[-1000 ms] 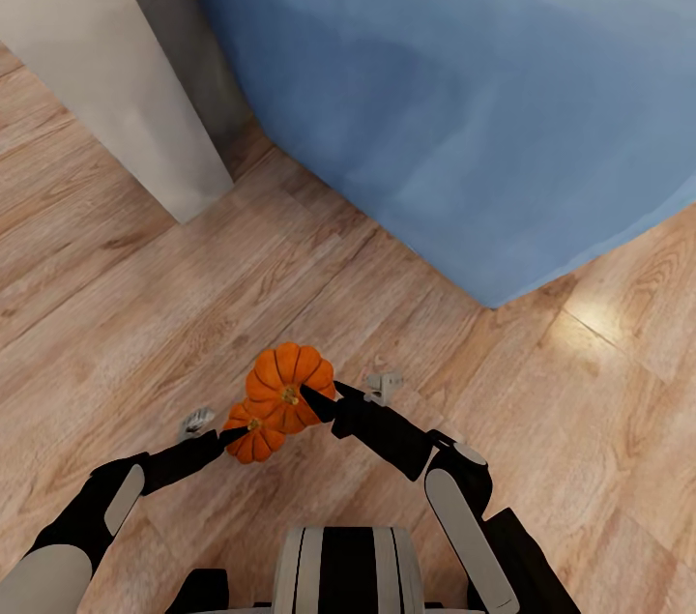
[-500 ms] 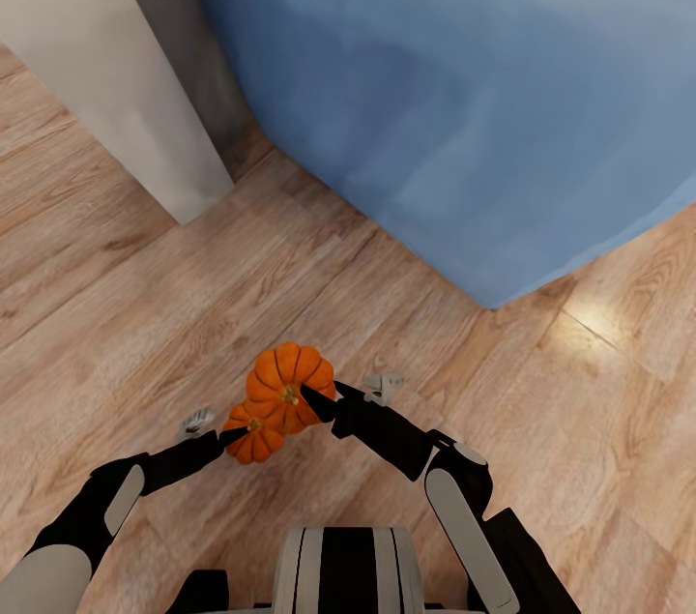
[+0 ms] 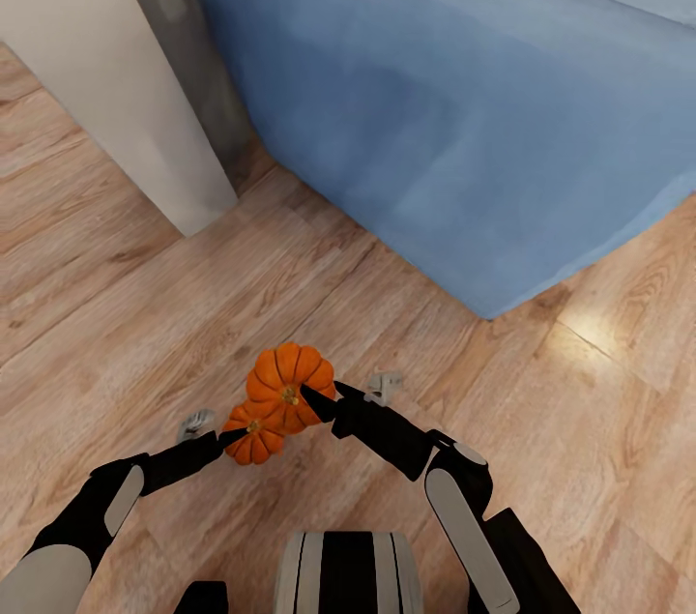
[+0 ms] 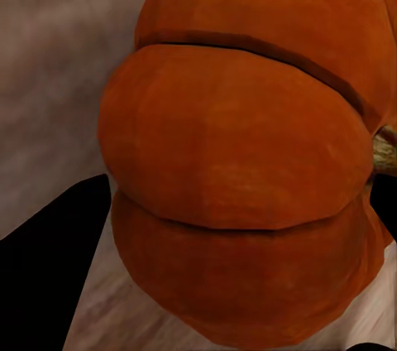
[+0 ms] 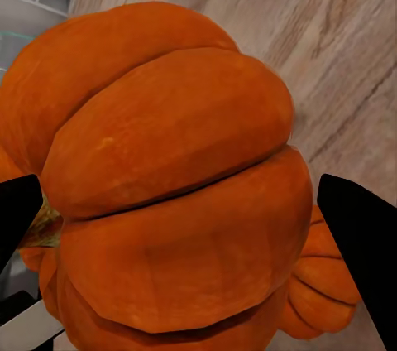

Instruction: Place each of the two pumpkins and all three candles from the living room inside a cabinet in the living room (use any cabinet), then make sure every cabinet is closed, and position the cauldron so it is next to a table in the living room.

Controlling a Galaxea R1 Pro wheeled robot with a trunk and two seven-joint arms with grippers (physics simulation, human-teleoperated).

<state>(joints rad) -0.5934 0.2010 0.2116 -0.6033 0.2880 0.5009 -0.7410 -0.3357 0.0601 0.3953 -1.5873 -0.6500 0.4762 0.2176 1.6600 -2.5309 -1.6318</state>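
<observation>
A: Low centre of frame, our left hand (image 3: 235, 438) pinches the smaller pumpkin (image 3: 253, 436), our right hand (image 3: 311, 397) the larger pumpkin (image 3: 288, 384).

B: The view is still on the blue sofa (image 3: 464, 111).

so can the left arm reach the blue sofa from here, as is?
Probably not usefully. The left gripper is shut on the smaller pumpkin, low and close to the trunk, while the blue sofa sits well ahead across bare wood floor. Nothing blocks the path.
</observation>
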